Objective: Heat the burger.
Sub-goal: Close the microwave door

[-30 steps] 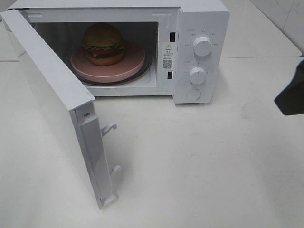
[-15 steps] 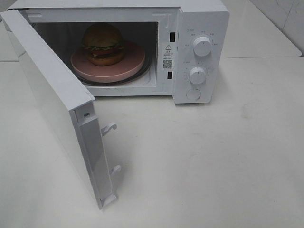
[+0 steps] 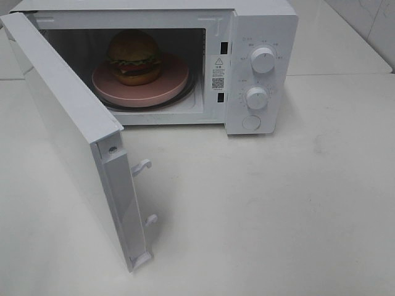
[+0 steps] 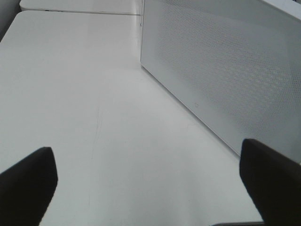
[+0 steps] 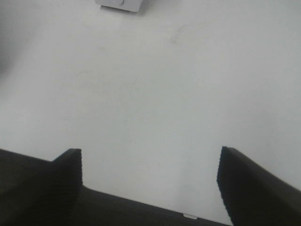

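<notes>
The burger (image 3: 134, 57), with a brown domed bun, green lettuce and red tomato, sits on a round pink plate (image 3: 174, 78) inside the white microwave (image 3: 262, 24). The microwave door (image 3: 68, 129) stands wide open towards the front left. Neither gripper shows in the exterior high view. In the left wrist view my left gripper (image 4: 148, 176) is open and empty over the white table, beside the door's perforated panel (image 4: 225, 70). In the right wrist view my right gripper (image 5: 150, 174) is open and empty above the table.
The microwave has two white knobs (image 3: 263, 60) and a round button (image 3: 250, 122) on its right panel. The open door's edge with two latch hooks (image 3: 142, 166) juts out over the white table (image 3: 278, 209). The lower end of the microwave's control panel shows in the right wrist view.
The dark right gripper that showed at the right edge of the exterior high view one second ago has withdrawn out of that view. The burger, plate and door have not moved.
</notes>
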